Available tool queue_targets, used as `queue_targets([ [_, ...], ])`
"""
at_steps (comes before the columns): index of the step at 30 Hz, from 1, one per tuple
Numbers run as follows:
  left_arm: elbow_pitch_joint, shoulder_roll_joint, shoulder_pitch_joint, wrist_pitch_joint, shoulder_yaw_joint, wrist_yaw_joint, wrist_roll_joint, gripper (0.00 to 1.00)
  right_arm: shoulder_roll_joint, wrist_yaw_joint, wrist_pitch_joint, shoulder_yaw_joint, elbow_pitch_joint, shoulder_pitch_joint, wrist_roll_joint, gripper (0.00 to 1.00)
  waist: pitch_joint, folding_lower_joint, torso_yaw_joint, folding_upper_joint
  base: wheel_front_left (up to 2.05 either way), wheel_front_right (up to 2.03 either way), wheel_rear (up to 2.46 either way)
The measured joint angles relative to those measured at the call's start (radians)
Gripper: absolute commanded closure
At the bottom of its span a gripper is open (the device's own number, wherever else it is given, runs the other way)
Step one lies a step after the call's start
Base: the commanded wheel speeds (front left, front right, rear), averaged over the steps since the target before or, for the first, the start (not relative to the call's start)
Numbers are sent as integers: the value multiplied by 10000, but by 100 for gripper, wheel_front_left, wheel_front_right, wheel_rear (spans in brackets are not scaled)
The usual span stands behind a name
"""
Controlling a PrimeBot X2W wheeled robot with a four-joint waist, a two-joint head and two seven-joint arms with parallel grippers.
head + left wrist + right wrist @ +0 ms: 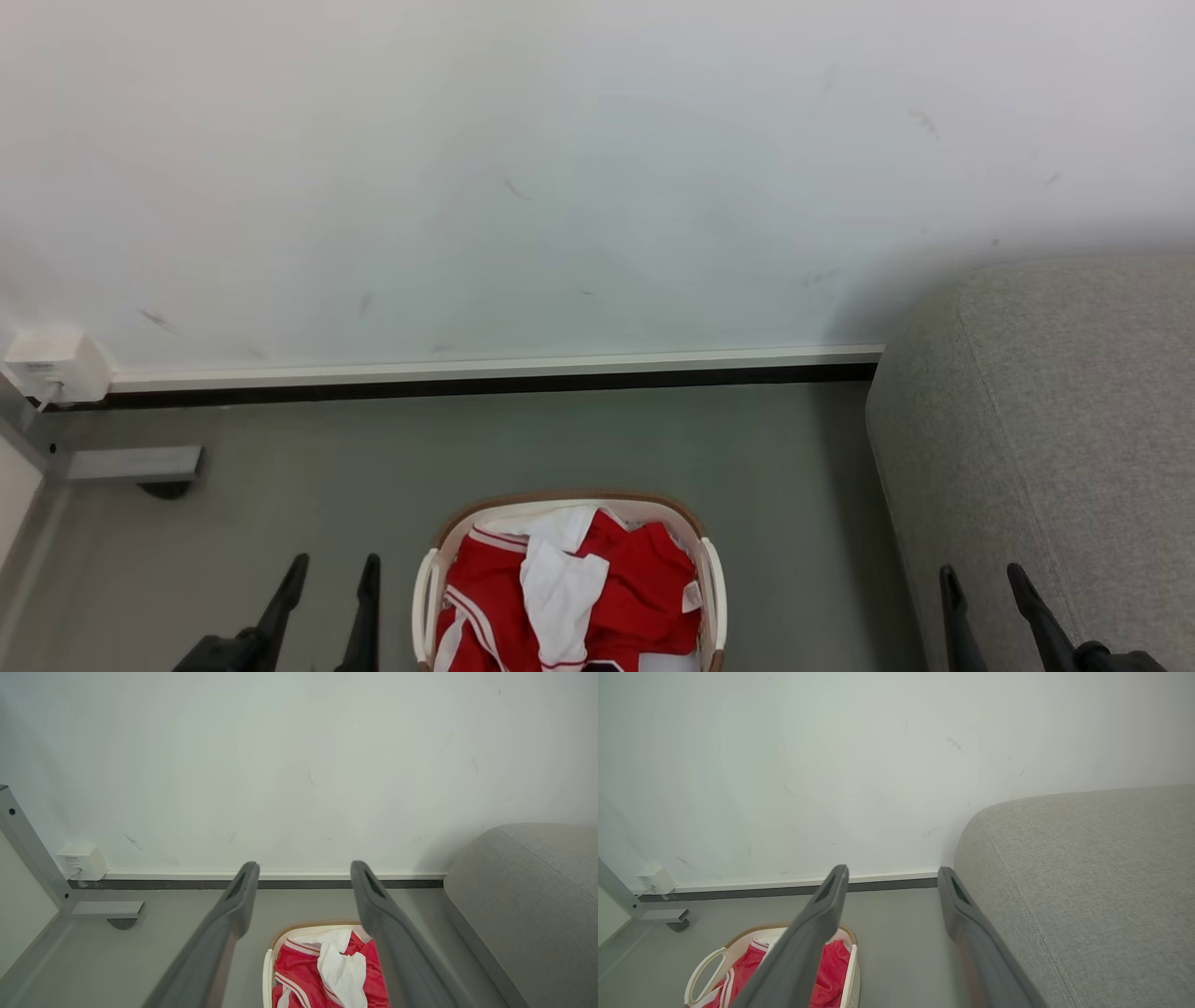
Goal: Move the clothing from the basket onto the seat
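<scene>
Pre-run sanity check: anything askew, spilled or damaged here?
Nothing stands out. The clothing lies crumpled inside the basket, which stands upright on the floor, with nothing spilled around it. The only blemish is faint scuff marks on the wall.

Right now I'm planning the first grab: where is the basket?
In the head view the basket sits on the floor at bottom centre, between the left gripper and right gripper, with the grey seat to its right.

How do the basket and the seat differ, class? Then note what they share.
The basket is brown-rimmed cream plastic; the seat is grey woven fabric. The basket holds red and white clothing; the seat shows none. The seat is far bigger. Both stand on the floor.
</scene>
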Motion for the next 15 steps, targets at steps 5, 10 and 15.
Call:
queue_targets([
  [5, 6, 6, 4, 0, 21, 0, -2, 0, -4, 0, 0, 0, -13, -8, 0, 0, 45, 0, -106, 0, 0, 0, 0],
  [10, 13, 4, -2, -2, 69, 0, -65, 0, -8, 0, -2, 2, -50, -52, 2, 0, 170, 0, -236, 0, 0, 0, 0],
  [15, 23, 13, -115, 0, 42, 0, -228, 0, -12, 0, -17, 79, -203, -257, 4, 0, 462, 0, -463, 0, 0, 0, 0],
])
